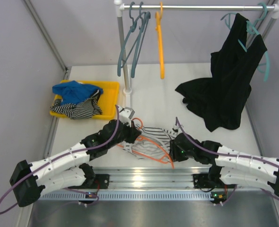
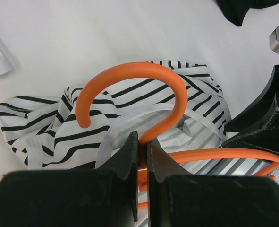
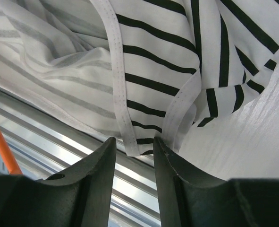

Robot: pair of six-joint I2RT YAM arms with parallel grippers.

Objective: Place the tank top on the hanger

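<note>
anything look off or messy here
The black garment hangs askew off a teal hanger at the right end of the rod, its lower half slumped onto the table. The tank top lies crumpled near the table's front edge, the red-orange hanger lying across it.

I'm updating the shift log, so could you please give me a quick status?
Left pincer shut on hanger neck. Right pincer astride tank top strap, grip unclear. Tank top crumpled beneath hanger, not yet hung.

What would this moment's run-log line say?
left gripper: shut on hanger neck | right gripper: open, tank top strap between jaws | tank top: crumpled on table under hanger hook
</note>
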